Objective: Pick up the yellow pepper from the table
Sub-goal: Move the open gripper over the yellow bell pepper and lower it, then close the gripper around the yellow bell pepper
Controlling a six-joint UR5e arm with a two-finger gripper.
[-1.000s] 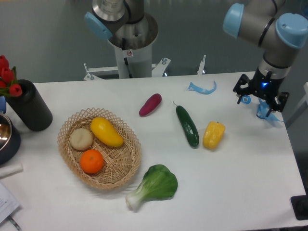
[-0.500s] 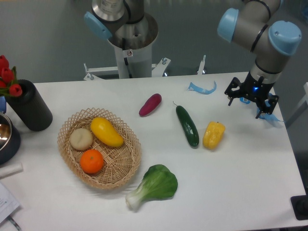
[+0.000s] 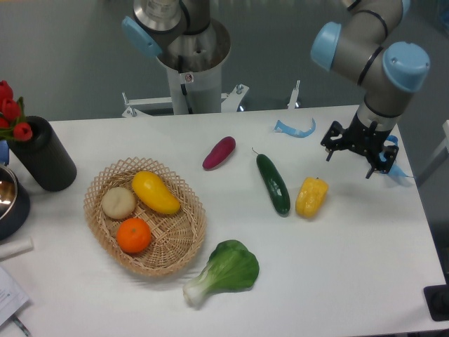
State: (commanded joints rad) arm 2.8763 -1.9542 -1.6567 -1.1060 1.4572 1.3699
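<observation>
The yellow pepper (image 3: 311, 197) lies on the white table (image 3: 337, 267), right of centre, beside a dark green cucumber (image 3: 273, 183). It is glossy and lobed. My gripper (image 3: 349, 162) hangs above the table up and to the right of the pepper, apart from it. Its dark fingers point down and stand spread with nothing between them.
A wicker basket (image 3: 179, 242) at the left holds a smooth yellow fruit (image 3: 156, 192), an orange and a pale round item. A purple sweet potato (image 3: 219, 152), a bok choy (image 3: 226, 270), blue plastic pieces (image 3: 295, 129), a black vase (image 3: 43, 163) and the robot base (image 3: 188, 67) are around.
The gripper has moved left and slightly down toward the pepper, away from the table's right edge. Nothing on the table has moved.
</observation>
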